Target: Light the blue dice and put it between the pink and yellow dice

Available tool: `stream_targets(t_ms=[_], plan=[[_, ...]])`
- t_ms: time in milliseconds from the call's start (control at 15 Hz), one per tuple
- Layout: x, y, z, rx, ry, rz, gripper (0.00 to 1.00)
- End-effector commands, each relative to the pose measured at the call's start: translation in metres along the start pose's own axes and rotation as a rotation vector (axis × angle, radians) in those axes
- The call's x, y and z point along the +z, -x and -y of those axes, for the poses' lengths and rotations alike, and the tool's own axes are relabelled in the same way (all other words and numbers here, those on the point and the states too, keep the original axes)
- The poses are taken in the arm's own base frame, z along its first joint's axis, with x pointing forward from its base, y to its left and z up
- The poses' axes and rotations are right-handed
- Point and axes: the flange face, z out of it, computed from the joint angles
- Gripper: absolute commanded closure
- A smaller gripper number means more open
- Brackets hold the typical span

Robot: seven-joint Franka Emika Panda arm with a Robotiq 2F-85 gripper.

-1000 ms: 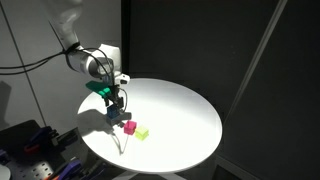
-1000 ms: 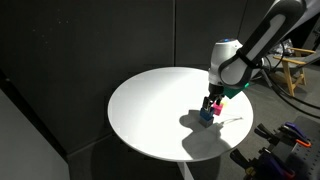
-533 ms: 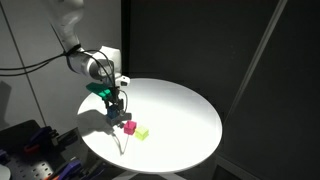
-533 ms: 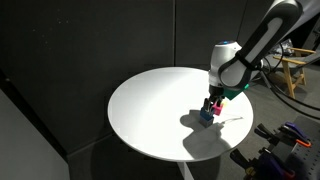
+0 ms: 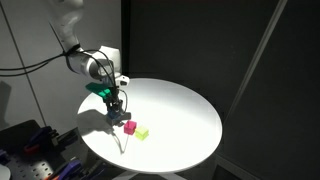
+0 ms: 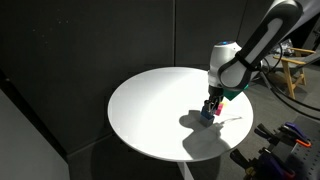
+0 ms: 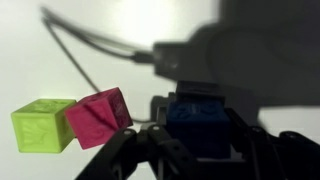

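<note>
In an exterior view, we saw the gripper (image 5: 117, 113) low by the table (image 5: 185, 105) rim nearest the arm. In an exterior view, the blue dice (image 6: 205, 115) sat beneath it. At the wrist, fingers (image 7: 150, 146) flanked it; we couldn't tell if they clamped. The pink dice (image 7: 98, 117) crowded the yellow dice (image 7: 42, 124), so wedging in risked scattering them.

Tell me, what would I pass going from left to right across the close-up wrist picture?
yellow-green die → pink die → blue die
</note>
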Motion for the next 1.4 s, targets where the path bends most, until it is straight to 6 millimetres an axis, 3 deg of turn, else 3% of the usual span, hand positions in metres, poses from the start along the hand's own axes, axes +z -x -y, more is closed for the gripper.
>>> stream_targets(t_ms=[0, 533, 1333], plan=[[-0.008, -0.002, 0.002, -0.036, 0.016, -0.005, 0.67], [-0.027, -0.001, 0.006, -0.074, 0.064, 0.035, 0.67], [-0.060, 0.003, -0.017, -0.047, 0.109, 0.037, 0.67]])
